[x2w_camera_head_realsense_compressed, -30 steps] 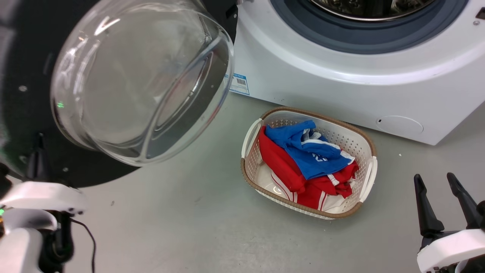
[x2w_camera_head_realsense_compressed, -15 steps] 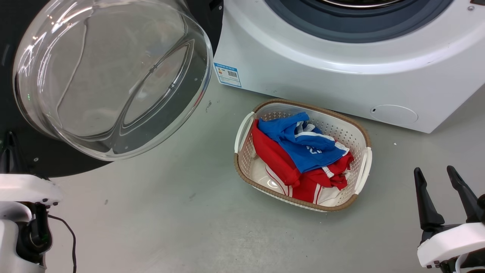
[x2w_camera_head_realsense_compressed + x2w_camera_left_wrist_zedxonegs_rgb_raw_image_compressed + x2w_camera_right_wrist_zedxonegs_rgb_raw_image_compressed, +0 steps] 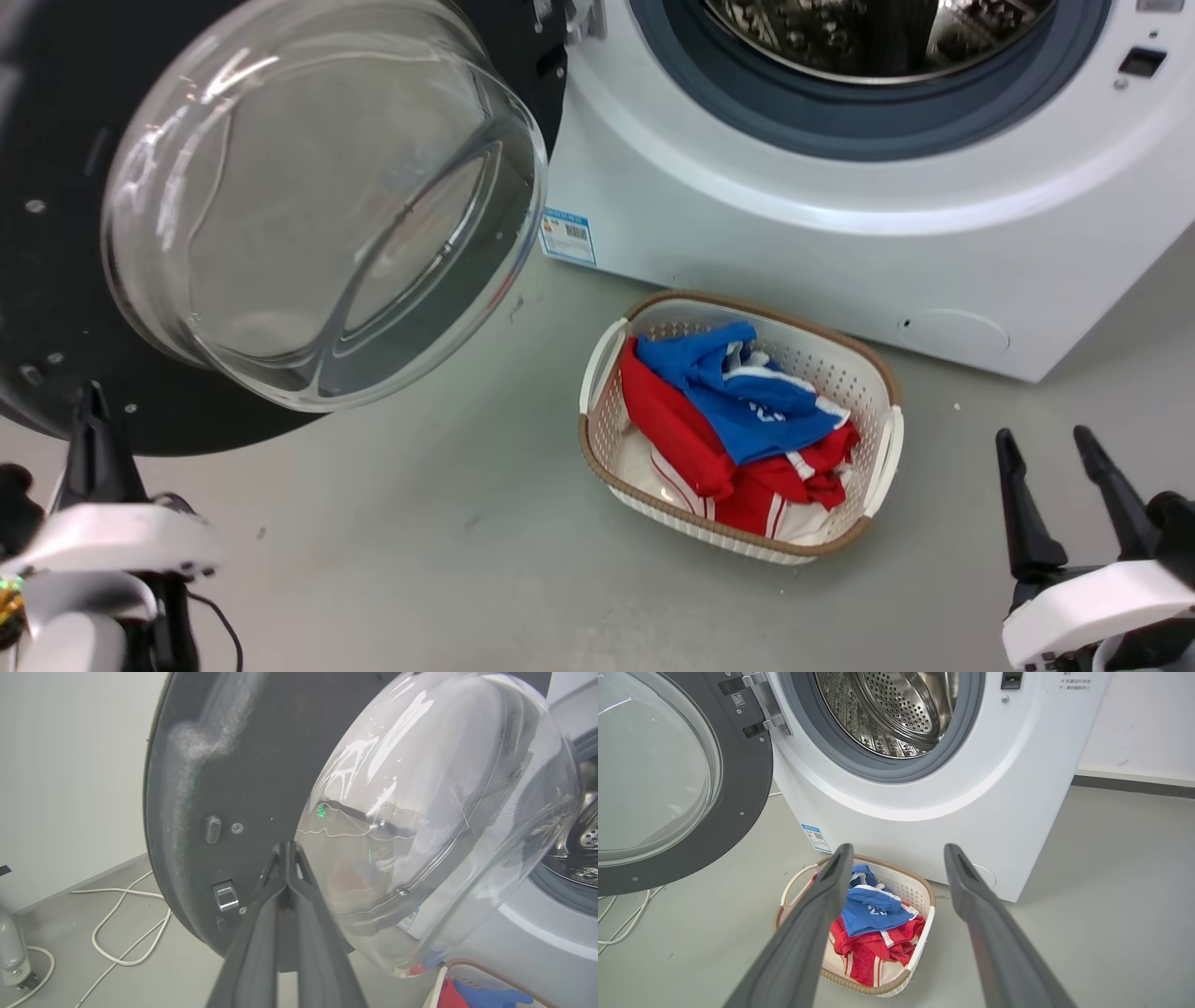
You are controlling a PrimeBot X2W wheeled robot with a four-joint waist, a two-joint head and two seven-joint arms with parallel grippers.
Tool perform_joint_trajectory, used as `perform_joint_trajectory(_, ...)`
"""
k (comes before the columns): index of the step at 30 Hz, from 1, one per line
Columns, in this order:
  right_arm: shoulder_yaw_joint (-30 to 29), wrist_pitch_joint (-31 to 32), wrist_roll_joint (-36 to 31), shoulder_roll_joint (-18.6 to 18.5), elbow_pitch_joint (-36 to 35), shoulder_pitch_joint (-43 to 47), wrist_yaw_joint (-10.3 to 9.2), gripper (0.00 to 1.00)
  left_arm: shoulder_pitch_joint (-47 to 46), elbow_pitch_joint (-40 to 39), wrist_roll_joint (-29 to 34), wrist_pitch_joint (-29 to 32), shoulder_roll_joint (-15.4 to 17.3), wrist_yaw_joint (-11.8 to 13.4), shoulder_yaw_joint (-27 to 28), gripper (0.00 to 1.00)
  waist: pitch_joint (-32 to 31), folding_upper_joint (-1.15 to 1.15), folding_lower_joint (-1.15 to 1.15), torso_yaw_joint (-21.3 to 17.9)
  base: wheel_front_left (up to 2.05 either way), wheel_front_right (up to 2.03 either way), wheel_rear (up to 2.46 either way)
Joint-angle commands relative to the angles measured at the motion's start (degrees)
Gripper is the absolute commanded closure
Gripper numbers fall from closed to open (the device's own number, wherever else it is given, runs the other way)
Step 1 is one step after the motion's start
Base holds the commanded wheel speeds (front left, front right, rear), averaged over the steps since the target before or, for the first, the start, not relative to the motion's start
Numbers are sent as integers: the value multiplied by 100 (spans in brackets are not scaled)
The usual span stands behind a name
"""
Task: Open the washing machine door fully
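Note:
The washing machine door [image 3: 56,280], a black disc with a clear glass bowl, stands swung out to the left of the white washing machine [image 3: 794,252]. The steel drum [image 3: 896,709] lies uncovered. My left gripper [image 3: 91,411] is shut, with nothing between its fingers. Its tip stands at the door's [image 3: 224,765] inner face, low down between the black rim and the bowl; I cannot tell whether it touches. My right gripper [image 3: 1044,439] is open and empty at the lower right, away from the door [image 3: 738,788] and pointing toward the machine's [image 3: 924,826] front.
A white basket [image 3: 840,355] with red and blue clothes sits on the grey floor in front of the machine, between the two grippers. White cables [image 3: 121,933] lie on the floor behind the door, near a pale wall.
The head view has shifted down and back up, so the whole scene moved in the picture. The door's angle to the machine looks about the same. Left gripper stays shut, right stays open.

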Motion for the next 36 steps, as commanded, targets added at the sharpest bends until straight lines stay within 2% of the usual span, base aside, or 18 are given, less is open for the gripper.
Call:
perform_joint_trajectory(1, 16, -31, -29, 42, 43, 34, 1, 0, 156, -141, 95, -26, -41, 41, -37, 100, -168, 0, 0, 28, 0, 0, 0)
perform_joint_trajectory(9, -23, -117, -52, 200, 188, 240, 1, 0, 925, -1062, 510, 54, -213, 386, -381, 100, -643, 0, 0, 83, 0, 0, 0)
perform_joint_trajectory(11, -27, -120, -49, 232, 196, 282, 1, 0, 1046, -1247, 558, 137, -257, 442, -498, 82, -728, 0, 0, 85, 0, 0, 0)
perform_joint_trajectory(12, -16, -120, -51, 243, 202, 297, 1, 0, 1097, -1329, 590, 171, -280, 462, -558, 64, -772, 0, 0, 80, 0, 0, 0)
perform_joint_trajectory(14, -14, -134, -58, 263, 200, 338, 1, 0, 1167, -1459, 669, 272, -277, 486, -698, 0, -864, 0, 0, 64, 0, 0, 0)
perform_joint_trajectory(18, 5, -134, -61, 301, 188, 392, 1, 0, 1182, -1624, 833, 441, -232, 517, -928, 0, -1031, 0, 0, -19, 0, 0, 0)
perform_joint_trajectory(24, 50, -190, -74, 332, 119, 432, 1, 0, 1008, -1677, 992, 684, -108, 409, -1197, 0, -1168, 0, 0, -355, 0, 0, 0)
perform_joint_trajectory(31, 84, -194, -98, 340, 6, 346, 1, 0, 648, -1491, 1153, 772, -68, 227, -1493, 0, -1161, 0, 0, -998, 0, 0, 0)
perform_joint_trajectory(32, 84, -194, -98, 340, 6, 346, 1, 0, 648, -1491, 1153, 772, -68, 227, -1493, 0, -1161, 0, 0, -998, 0, 0, 0)
perform_joint_trajectory(36, 139, -183, -127, 340, -22, 321, 1, 0, 531, -1299, 1150, 719, -159, 187, -1598, 0, -1153, 0, 0, -1411, 0, 0, 0)
